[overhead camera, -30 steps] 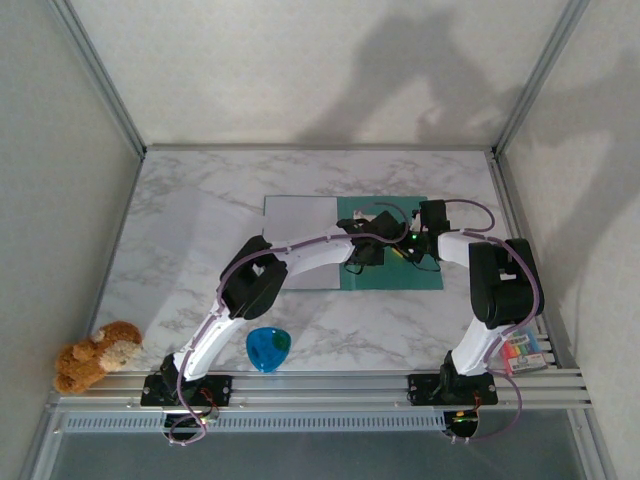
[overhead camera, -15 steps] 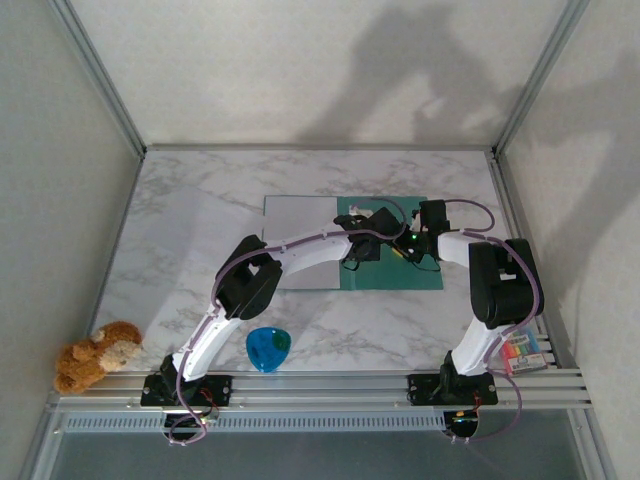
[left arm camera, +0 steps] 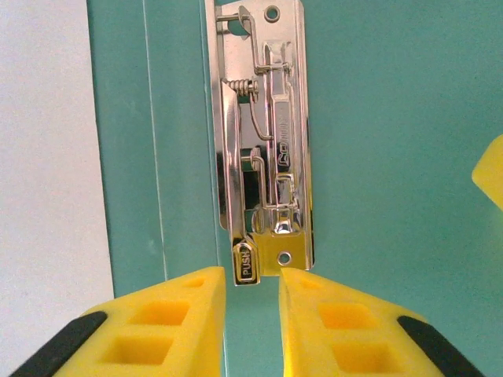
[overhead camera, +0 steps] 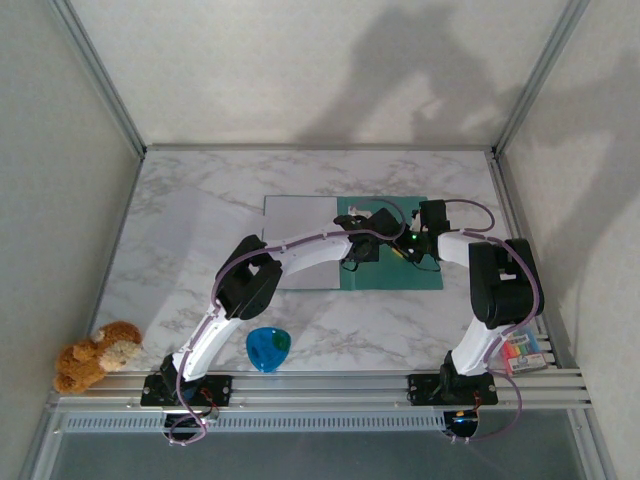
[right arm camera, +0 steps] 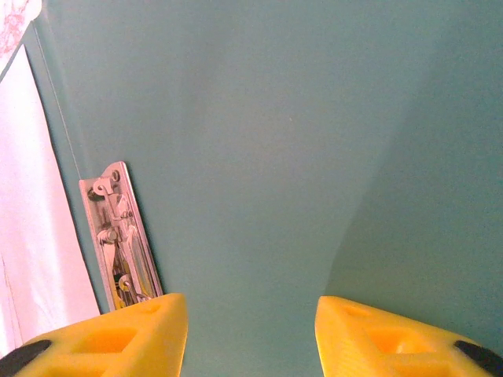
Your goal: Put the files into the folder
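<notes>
Left jaws: left gripper (left arm camera: pixel 251 275) parted by a narrow slit, nothing clamped; PUSH tab (left arm camera: pixel 246 263) sits right at the tips.
Right jaws: right gripper (right arm camera: pixel 251 302) spread wide, empty, over bare teal.
Just ahead: metal clip (left arm camera: pixel 267 133) fixed on the folder (left arm camera: pixel 377 118), which lies open and flat.
Left of clip: the files (left arm camera: pixel 43 157), a pale sheet past the spine crease, not under the clip.
Progress: folder opened. Judged left to do: release clip, slide sheets in, close.
Farther out: blue cup (overhead camera: pixel 267 348) and plush toy (overhead camera: pixel 97 353) by the arm bases, well apart.
In the way: nothing but the two grippers crowding the clip.
</notes>
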You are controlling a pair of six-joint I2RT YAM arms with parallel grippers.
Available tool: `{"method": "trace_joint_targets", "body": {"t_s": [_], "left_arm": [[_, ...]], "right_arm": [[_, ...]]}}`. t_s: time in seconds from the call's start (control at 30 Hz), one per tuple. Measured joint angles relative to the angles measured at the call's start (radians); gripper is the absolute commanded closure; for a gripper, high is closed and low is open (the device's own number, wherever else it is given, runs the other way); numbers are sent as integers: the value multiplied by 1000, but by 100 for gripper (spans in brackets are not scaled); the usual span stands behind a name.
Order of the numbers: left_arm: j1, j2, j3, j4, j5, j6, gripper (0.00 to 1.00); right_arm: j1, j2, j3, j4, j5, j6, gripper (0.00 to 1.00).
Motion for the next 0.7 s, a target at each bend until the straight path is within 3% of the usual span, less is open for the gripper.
{"method": "trace_joint_targets", "body": {"t_s": [0.17, 0.53, 0.7], "left_arm": [[0, 1, -1, 0, 0, 0, 79], [0, 2, -15, 1, 1, -4, 76], [0, 6, -18, 1, 1, -9, 83]], "right_arm": [[0, 0, 0, 0, 0, 0, 53], [0, 0, 0, 0, 0, 0, 53], [0, 0, 0, 0, 0, 0, 53]]}}
